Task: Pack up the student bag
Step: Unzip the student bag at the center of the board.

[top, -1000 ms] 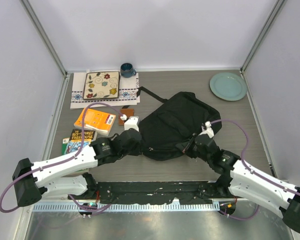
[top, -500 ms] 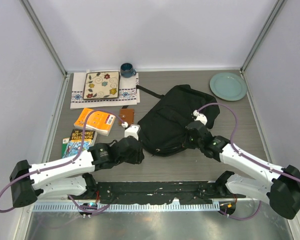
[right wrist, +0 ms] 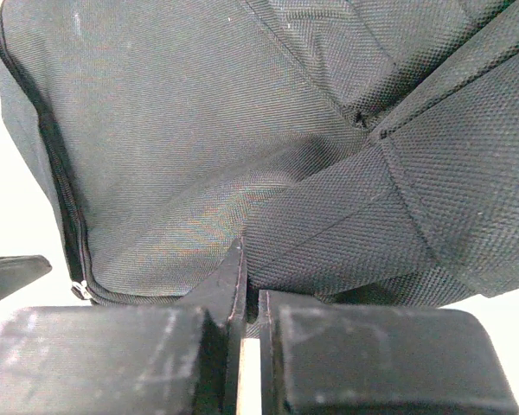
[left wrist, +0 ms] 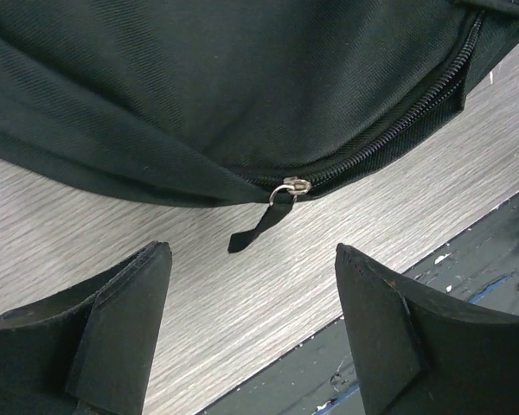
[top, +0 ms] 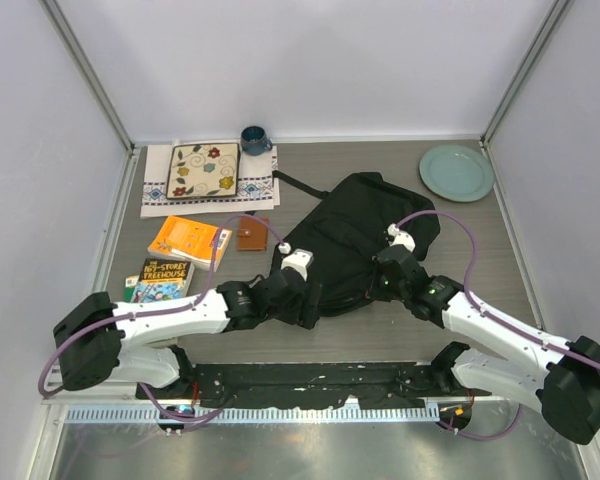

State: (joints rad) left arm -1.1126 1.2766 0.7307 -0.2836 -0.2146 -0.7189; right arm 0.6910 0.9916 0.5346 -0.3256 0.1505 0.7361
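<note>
- The student bag (top: 352,235) lay in the middle of the worktop (top: 380,158), with one long strap (top: 295,183) trailing off toward the far left.
- My left hand (left wrist: 251,253) stood wide open at the bag's near edge and held nothing. Only bare worktop showed between its fingers (left wrist: 130,320).
- Just past that gap, the zip pull (left wrist: 287,188) hung from the zipper. Its black tab (left wrist: 253,232) lay on the worktop and touched neither finger.
- My right hand (right wrist: 246,290) was shut at the bag's near right side, with its tips up against a fold of the fabric. I could not tell whether any cloth was caught between them.
- A small brown square (top: 251,234) lay just left of the bag. An orange book (top: 188,240) lay beyond that, and a Treehouse book (top: 160,280) sat nearer me, close to my left arm.
- At the far left, a floral mat (top: 202,170) sat on a white cloth (top: 263,186), with a blue mug (top: 254,139) just right of it.
- A green plate (top: 456,172) sat in the far right corner, apart from the bag.
</note>
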